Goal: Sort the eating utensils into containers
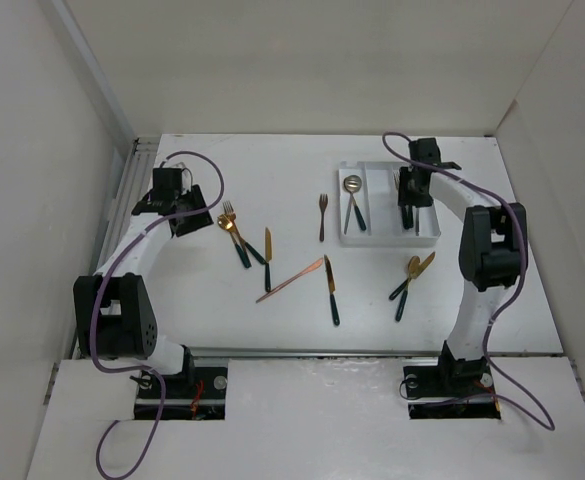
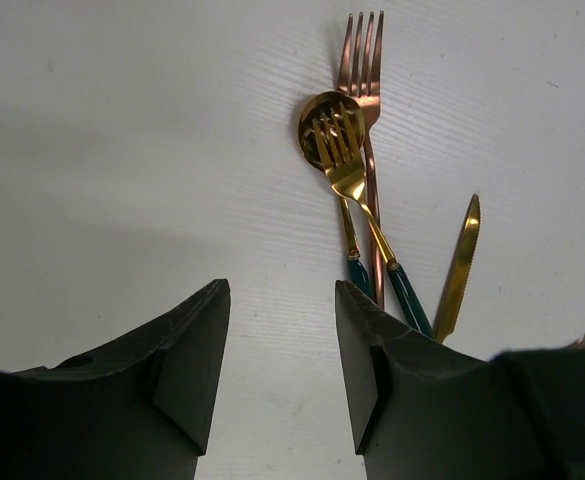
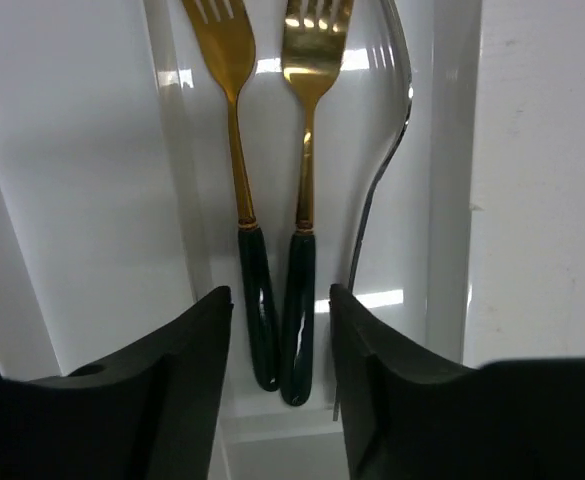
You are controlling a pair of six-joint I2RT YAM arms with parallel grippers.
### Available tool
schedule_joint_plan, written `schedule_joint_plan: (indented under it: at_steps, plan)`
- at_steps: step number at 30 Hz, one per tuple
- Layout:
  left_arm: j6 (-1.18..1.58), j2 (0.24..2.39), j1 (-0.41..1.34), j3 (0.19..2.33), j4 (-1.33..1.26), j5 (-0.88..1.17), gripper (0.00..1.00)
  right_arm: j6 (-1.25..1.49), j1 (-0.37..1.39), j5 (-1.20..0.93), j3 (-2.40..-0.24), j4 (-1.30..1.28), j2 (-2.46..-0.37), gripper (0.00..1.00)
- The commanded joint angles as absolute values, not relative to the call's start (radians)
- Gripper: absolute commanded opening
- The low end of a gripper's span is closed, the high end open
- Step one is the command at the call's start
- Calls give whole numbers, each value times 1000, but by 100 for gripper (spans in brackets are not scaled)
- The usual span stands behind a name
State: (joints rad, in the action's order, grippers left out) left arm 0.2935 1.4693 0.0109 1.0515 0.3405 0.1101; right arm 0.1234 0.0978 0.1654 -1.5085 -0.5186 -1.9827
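**Though two forks lie in the tray, most utensils wait on the counter**

Since my left jaws stand released over bare counter [image 2: 92, 150], gripping nothing, I judge they are lining up on the cluster just to their right. It holds a gold spoon [image 2: 324, 115], a gold fork [image 2: 347, 165] lying across it and a copper fork [image 2: 364, 70], with a gold knife [image 2: 460, 265] beside. Only my left wrist view shows that overlap; from above it reads as one bundle. Further right sits the white tray [image 1: 372, 238]. My right jaws hang parted and empty over its right compartment, above two green-handled forks [image 3: 315, 45] lying parallel. The overhead camera mostly hides those, yet it alone shows the silver spoon [image 1: 352, 184] in the left compartment.
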Motion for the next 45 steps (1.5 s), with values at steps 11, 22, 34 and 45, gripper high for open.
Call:
schedule_joint_plan:
  at_steps: [11,22,34,45]
  plan:
    - [307,1434,6,1032,318,153,44,427,103,239,-1393,-586,-1624,56]
    - [316,1453,15,1051,318,183,44,820,260,123,-833,-643,-1302,34]
    - [325,1430,35,1042,308,192,44,931,319,133,-655,-699,-1204,34]
    - [325,1401,35,1032,308,192,44,951,319,178,-646,-710,-1235,43]
